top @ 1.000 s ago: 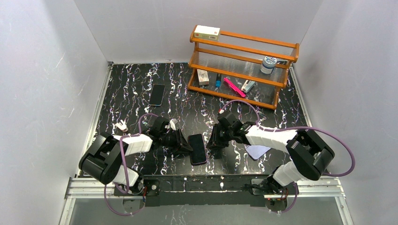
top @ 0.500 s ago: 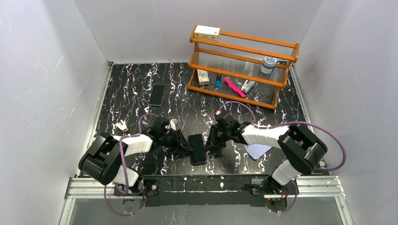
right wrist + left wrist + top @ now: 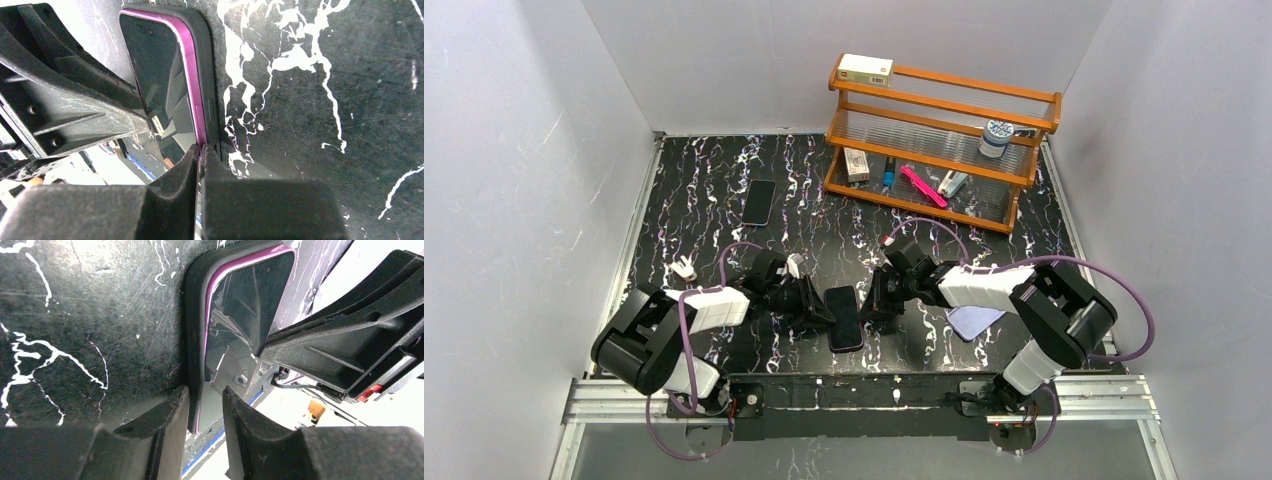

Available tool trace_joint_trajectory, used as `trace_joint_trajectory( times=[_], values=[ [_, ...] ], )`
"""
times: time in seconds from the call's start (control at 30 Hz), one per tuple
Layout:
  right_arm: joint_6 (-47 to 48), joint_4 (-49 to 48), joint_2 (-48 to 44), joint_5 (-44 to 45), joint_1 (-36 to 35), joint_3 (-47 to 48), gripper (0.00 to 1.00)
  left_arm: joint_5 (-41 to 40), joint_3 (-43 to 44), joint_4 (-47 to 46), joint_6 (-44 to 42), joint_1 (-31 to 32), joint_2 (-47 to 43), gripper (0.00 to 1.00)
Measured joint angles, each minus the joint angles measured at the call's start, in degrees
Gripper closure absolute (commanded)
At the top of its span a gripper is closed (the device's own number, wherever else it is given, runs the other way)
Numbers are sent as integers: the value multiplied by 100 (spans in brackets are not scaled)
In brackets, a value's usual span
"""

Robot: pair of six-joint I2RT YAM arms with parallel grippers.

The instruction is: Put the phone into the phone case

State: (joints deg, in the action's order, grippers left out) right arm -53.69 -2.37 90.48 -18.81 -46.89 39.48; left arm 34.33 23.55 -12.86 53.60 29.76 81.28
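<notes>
A black glass-fronted phone with a magenta rim lies flat at the mat's near middle, inside a dark grey surround. It also shows in the left wrist view and the right wrist view. My left gripper is at its left edge, and the jaws straddle that edge with a gap. My right gripper is at its right edge, shut on the magenta rim. The pale lavender phone case lies on the mat to the right, partly under my right arm.
A second black phone lies at the far left of the mat. A wooden shelf rack with small items stands at the back right. A small white object lies near my left arm. White walls enclose the mat.
My right gripper has shifted slightly left against the phone's right edge. The left arm and the phone have barely moved.
</notes>
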Motion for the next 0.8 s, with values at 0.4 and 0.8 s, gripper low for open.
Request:
trace_joint_trajectory(
  times=[0.4, 0.8],
  values=[
    [-28, 385, 55, 186, -48, 203, 88, -216, 144, 293, -120, 138, -87, 65],
    [-17, 461, -505, 688, -302, 188, 47, -616, 315, 863, -245, 229, -275, 66]
  ],
)
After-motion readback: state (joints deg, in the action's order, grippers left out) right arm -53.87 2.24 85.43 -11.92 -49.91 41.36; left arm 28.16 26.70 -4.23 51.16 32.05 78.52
